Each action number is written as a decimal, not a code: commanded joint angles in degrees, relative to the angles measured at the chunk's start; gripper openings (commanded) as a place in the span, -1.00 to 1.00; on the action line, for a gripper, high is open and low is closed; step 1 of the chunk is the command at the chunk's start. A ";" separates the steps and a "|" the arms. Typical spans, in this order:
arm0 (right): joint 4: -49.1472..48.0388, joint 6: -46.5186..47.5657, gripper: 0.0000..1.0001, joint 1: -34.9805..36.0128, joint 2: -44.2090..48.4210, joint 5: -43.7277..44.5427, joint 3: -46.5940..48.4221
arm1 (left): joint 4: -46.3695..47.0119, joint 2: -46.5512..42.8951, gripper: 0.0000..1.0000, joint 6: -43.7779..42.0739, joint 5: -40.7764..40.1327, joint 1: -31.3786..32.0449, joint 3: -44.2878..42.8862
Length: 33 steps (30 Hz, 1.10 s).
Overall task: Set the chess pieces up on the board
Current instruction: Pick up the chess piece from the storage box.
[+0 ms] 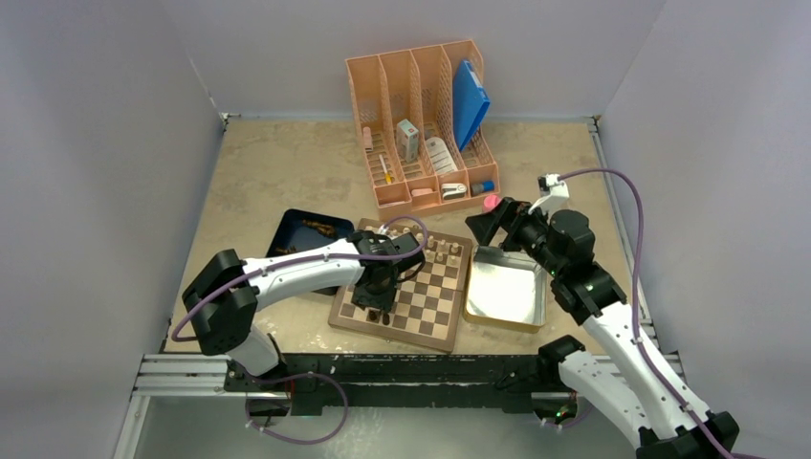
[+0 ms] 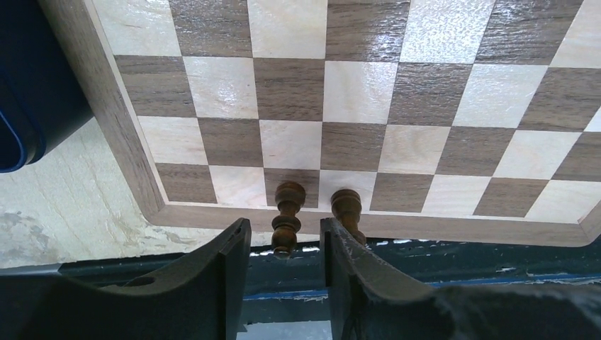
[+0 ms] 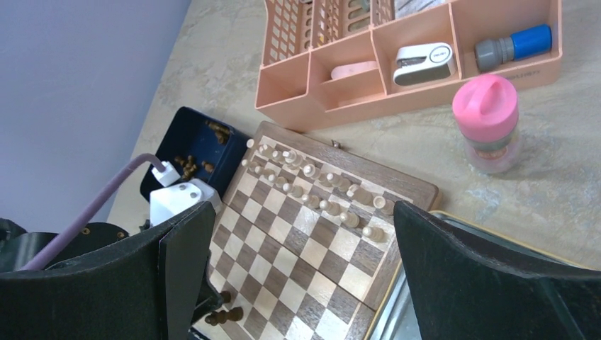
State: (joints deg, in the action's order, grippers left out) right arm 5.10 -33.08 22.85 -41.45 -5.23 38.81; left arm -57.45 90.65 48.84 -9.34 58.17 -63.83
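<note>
The middle of the board [image 1: 427, 302] lies bare; pale pieces [image 3: 312, 190] crowd its far rows, and two dark pieces [image 2: 289, 205] (side by side) stand at its near edge.

Glossy wooden board [image 2: 290, 92], smooth wooden chess pieces [image 2: 288, 212], shiny metal tin [image 1: 505, 292].

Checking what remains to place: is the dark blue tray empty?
Not empty. Several dark chess pieces lie scattered inside the dark blue tray.
</note>
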 commanded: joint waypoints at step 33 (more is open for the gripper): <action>-2.82 -0.64 0.89 -0.16 2.33 -7.93 1.11 | 15.46 -5.85 -0.04 -25.99 5.41 -40.88 -8.99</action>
State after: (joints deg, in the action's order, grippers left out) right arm 5.69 -33.36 22.83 -39.55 -11.18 40.47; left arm -46.17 84.64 26.65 -5.74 21.41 -71.37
